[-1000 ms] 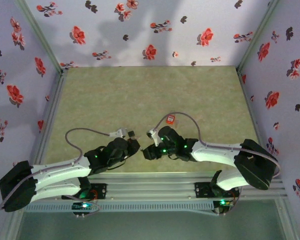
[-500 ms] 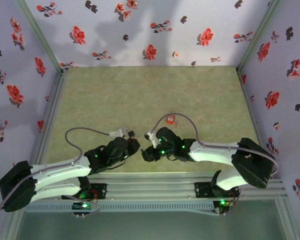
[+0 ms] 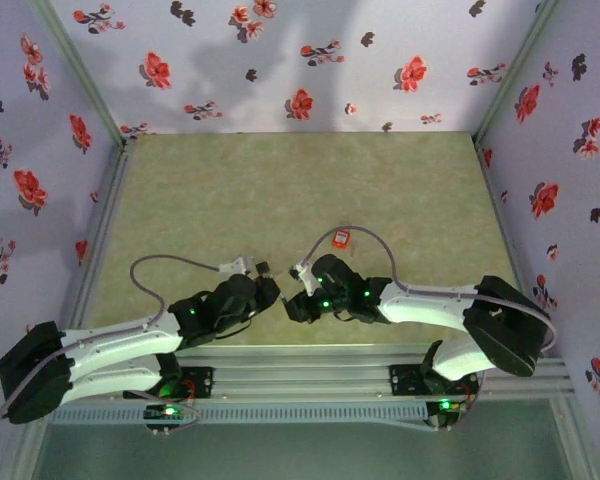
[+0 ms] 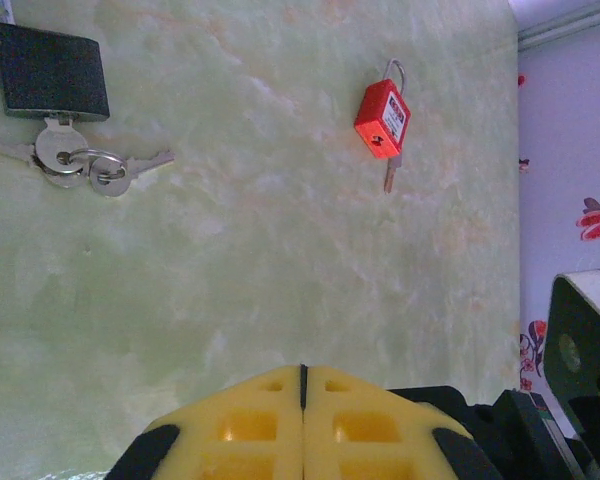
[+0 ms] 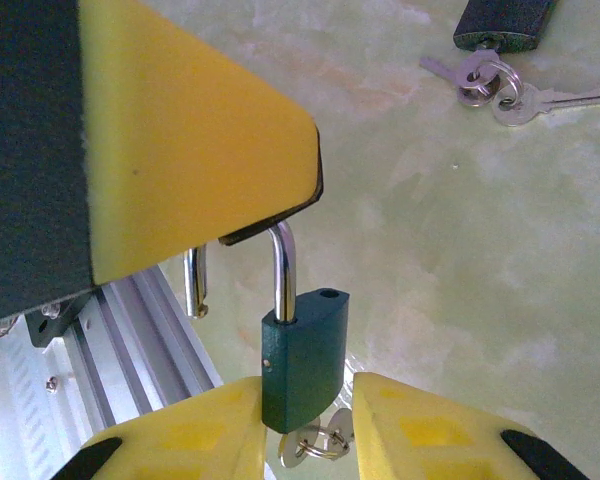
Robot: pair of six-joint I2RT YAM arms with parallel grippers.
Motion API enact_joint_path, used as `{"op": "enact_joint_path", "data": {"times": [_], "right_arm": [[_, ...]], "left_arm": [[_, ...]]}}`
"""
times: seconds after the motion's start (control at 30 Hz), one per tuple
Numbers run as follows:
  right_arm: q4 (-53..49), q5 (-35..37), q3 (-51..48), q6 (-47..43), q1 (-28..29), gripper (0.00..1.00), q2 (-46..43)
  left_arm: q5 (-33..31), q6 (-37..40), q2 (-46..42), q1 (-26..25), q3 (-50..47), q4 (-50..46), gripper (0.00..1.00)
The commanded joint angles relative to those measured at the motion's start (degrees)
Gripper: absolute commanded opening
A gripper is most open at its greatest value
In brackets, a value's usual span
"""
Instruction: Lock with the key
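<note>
Enclosing green marbled tabletop (image 3: 280, 190), red padlock (image 4: 382, 120): floral walls (image 3: 300, 60).

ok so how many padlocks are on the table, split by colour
black padlock: 1
red padlock: 1
green padlock: 0
total: 2
</note>
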Motion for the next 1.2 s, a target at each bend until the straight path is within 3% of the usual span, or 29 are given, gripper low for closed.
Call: {"op": "enact_joint_path", "data": {"times": [0.0,0.73,1.17], "right_arm": [[-0.2,1.2,1.0,-0.9,0.4,0.27,-0.2],[0.0,2.0,0.7,-0.8,0.3,0.16,-0.5],[2.7,0.5,-1.7,-0.5,0.3,0.08,-4.4]], "left_arm": [[-0.7,0.5,-0.1,-0.7,0.9,1.5,0.00],[-0.7,0.6,-0.2,-1.4,0.3,2.5,0.00],[-1.2,2.0,-8.4,-1.4,-5.6,5.5,0.00]]}}
